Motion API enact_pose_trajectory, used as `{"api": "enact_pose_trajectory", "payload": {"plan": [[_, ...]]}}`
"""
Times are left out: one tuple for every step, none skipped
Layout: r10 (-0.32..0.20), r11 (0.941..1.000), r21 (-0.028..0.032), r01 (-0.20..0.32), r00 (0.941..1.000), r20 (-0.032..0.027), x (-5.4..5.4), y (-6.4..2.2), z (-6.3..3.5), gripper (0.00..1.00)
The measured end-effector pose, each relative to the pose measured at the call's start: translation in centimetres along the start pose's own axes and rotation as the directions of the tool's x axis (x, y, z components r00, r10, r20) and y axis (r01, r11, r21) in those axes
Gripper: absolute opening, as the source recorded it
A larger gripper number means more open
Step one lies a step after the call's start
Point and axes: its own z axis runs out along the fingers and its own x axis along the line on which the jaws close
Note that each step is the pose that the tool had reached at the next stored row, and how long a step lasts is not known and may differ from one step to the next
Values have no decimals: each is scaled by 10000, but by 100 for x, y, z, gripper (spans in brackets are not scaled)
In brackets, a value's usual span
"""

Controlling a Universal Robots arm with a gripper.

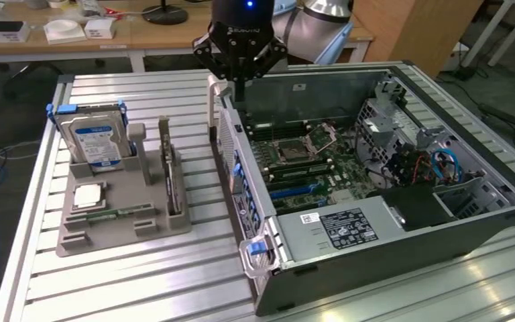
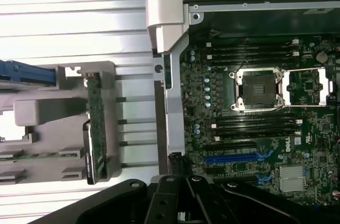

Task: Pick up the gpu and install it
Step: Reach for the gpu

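Gripper (image 1: 237, 79), jaws together and empty, hovers above the computer case (image 1: 374, 268) wall. Beside the case, the gpu (image 1: 172, 178) stands on edge in a slotted holder (image 1: 105, 235), its top edge graspable.

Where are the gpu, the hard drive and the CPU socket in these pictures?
gpu (image 1: 172, 178): exterior view, on the middle of the card, which stands on edge.
hard drive (image 1: 94, 139): exterior view, on its blue label.
CPU socket (image 2: 258, 89): wrist view, on the socket's open middle.
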Motion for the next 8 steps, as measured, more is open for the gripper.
{"api": "enact_pose_trajectory", "payload": {"plan": [[0, 10000, 0, 0, 10000, 0, 21, -1, 0, 10], [-1, 10000, 0, 1, 10000, 0, 47, -4, 0, 10], [-1, 10000, -1, 1, 10000, 0, 71, -6, 0, 10], [-1, 10000, -1, 1, 10000, 0, 97, -8, 0, 10], [-2, 10000, -2, 2, 10000, 0, 122, -9, -1, 10], [-1, 10000, -2, 1, 10000, 0, 148, -11, -1, 10], [0, 10000, -2, 0, 10000, 0, 174, -13, -1, 10], [0, 10000, -3, 0, 10000, 0, 199, -15, -1, 10]]}}
